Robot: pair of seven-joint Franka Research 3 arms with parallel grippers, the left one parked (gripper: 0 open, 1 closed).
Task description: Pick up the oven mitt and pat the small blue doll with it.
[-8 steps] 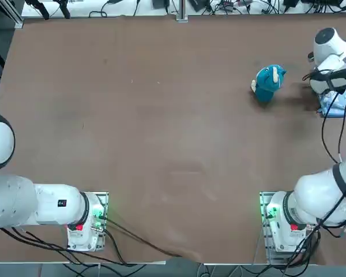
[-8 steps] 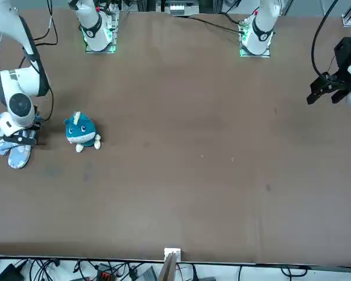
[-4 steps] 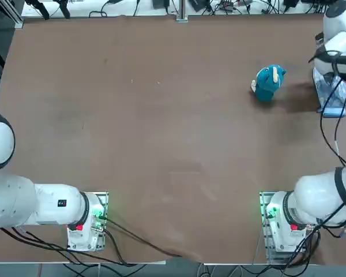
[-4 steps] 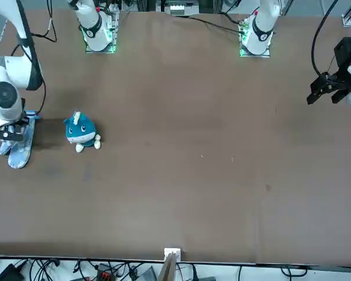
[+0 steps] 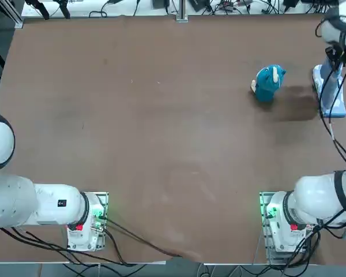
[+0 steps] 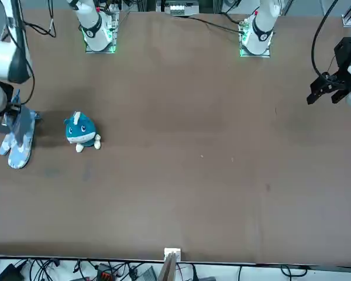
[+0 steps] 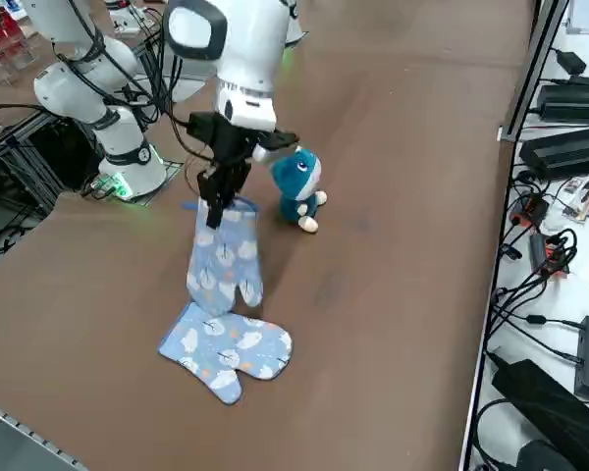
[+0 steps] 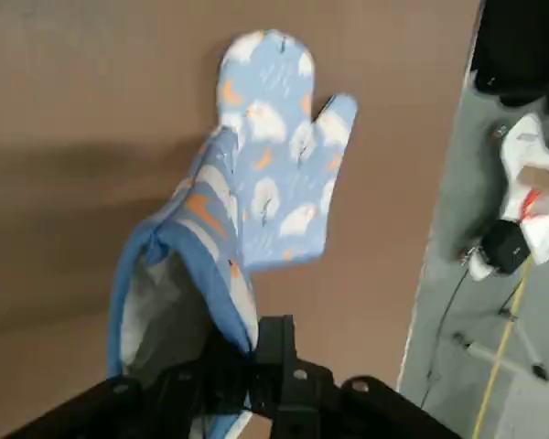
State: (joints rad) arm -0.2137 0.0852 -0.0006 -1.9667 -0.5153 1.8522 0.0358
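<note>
Here the right tool (image 7: pixel 216 196) dangles the oven mitt (image 7: pixel 222 257) near the table edge (image 7: pixel 39 427).

We see a robot lab: a brown table (image 5: pixel 161 144), many cables (image 7: pixel 540 245), arm bases (image 5: pixel 86 222) with green lights.

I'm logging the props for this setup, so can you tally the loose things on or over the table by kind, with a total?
Oven mitts: 2, one oven mitt hanging from the shut right end effector, a second mitt lying flat on the table
Small blue doll: 1, standing beside the hanging mitt
Total: 3
</note>
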